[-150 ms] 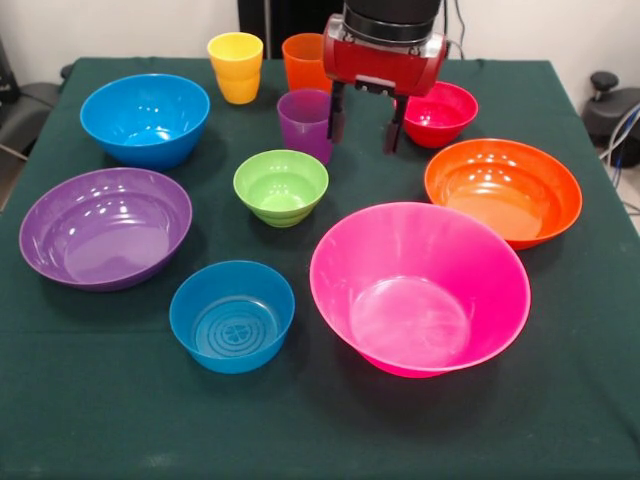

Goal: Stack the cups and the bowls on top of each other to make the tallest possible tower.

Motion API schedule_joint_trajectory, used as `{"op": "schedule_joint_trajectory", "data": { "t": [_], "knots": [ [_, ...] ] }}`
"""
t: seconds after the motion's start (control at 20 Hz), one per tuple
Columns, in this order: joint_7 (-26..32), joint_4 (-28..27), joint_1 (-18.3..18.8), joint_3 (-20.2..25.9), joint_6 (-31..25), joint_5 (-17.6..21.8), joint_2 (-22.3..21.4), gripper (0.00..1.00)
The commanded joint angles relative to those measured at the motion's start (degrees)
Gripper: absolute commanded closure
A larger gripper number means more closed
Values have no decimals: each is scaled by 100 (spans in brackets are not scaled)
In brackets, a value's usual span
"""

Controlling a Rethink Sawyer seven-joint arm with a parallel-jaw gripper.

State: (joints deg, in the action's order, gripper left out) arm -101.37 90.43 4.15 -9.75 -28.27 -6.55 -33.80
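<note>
A: Cups? Yellow cup (236,67) and orange cup (303,62) at the far edge, purple cup (305,124) just in front, all upright, unstacked.

B: Bowls single too: green bowl (281,186) central, pink bowl (420,286) nearest, red bowl (439,113) by the pincer (367,125).

A: Pincer spread open, empty, hanging between purple cup and red bowl above the tabletop (90,400).

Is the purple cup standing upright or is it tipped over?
Upright. The purple cup stands on its base on the green cloth with its open rim facing up.
</note>
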Motion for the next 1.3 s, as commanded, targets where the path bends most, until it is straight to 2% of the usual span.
{"op": "schedule_joint_trajectory", "data": {
  "t": [0.05, 0.8, 1.3],
  "knots": [
    [-1062, 253, -75, 235, -54, -119, 59, 0],
    [-930, 510, 270, 413, 88, -85, -21, 0],
    [-1257, 370, 105, 252, 139, -129, 110, 0]
  ]
}}
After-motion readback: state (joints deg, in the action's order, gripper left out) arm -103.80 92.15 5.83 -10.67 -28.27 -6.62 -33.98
